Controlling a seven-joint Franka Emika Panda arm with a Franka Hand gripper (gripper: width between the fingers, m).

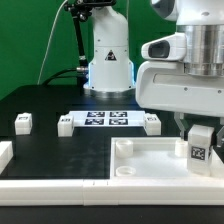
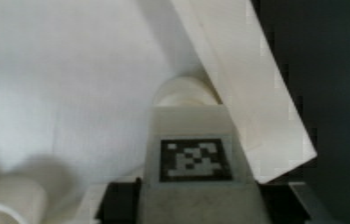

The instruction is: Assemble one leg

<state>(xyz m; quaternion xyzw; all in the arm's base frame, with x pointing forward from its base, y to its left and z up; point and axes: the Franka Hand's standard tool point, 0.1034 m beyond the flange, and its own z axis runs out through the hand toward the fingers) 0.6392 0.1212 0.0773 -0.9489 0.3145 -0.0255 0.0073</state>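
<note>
My gripper is shut on a leg, a small white block with a black-and-white tag facing the camera. I hold it upright above the large white square tray-like part, near its corner at the exterior view's right. In the wrist view the leg sits between my dark fingers, with its tag showing, pointing at a round corner socket just inside the tray's raised rim. Three other legs lie on the black table.
The marker board lies flat between two loose legs. The arm's white base stands behind it. A white L-shaped edge piece sits at the exterior view's left. A green backdrop closes the back.
</note>
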